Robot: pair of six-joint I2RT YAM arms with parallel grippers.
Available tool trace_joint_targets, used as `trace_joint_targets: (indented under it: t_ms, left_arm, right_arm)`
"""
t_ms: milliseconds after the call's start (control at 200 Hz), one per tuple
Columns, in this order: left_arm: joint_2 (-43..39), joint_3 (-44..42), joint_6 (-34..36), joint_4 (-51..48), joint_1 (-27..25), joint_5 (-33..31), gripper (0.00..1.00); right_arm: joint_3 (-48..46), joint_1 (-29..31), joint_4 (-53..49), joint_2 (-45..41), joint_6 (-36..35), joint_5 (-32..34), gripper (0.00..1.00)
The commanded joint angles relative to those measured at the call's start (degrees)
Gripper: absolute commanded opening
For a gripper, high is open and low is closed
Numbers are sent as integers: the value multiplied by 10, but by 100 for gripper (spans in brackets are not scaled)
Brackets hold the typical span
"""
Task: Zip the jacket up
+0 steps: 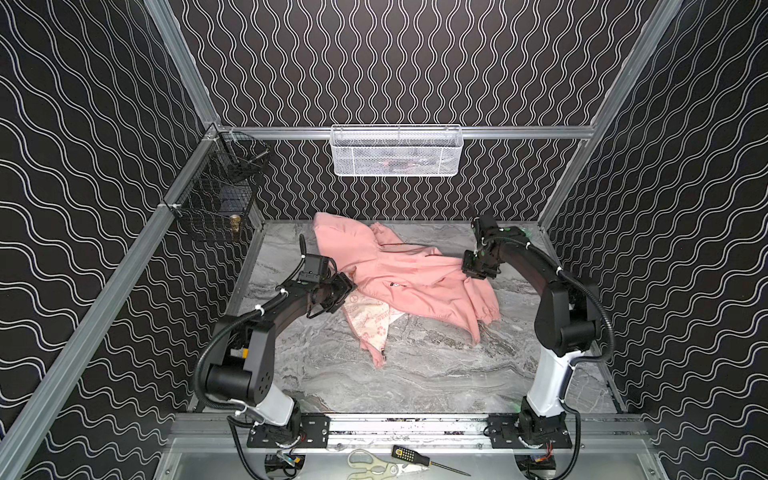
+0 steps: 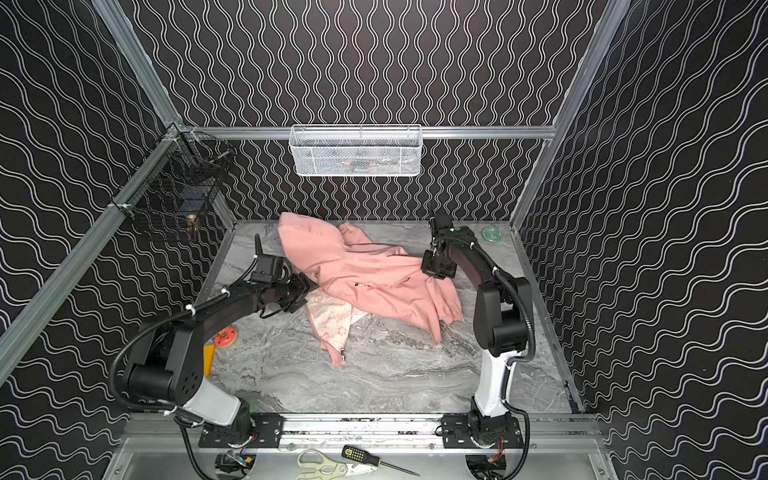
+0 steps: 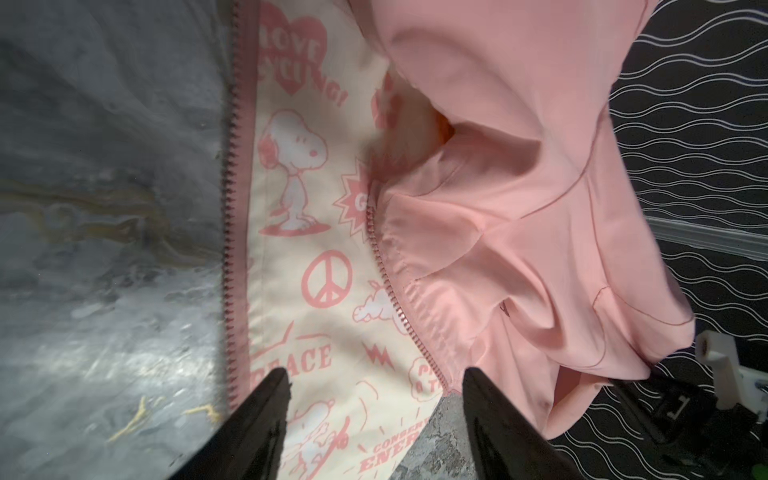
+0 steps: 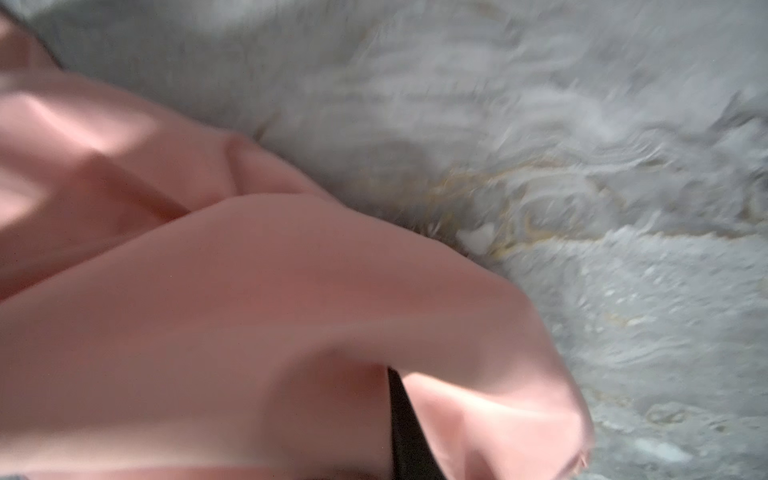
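Salmon-pink, the jacket [image 1: 415, 282] lies unzipped; our left gripper [image 3: 376, 374] hangs spread over its cream lining [image 3: 299, 249], our right gripper [image 1: 476, 273] nearly closed over its blurred fold.

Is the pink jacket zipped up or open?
Open. The jacket has its two rows of zipper teeth lying apart, with the cream cartoon lining showing between them.

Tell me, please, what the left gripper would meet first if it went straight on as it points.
Probably the jacket: the left gripper points at its cream lining, with bunched pink fabric beyond, though depth is unclear.
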Motion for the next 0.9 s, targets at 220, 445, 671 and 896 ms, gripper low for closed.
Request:
trace_joint_targets:
  t_ms: [220,445,671,896]
  left_arm:
    - [105,60,-11,78,-1,44,68]
    - [150,81,-17,100,-10,60,67]
    - [181,86,-28,136,-19,78,43]
    - [196,149,-14,125,-19,90,2]
  right_arm:
    - [141,-55,-95,56,8,8,62]
    - [-96,-40,6,-112,22,-70,72]
    - [-277,27,25,-195,27,-67,74]
    - [-345,47,58,-204,46,-49,77]
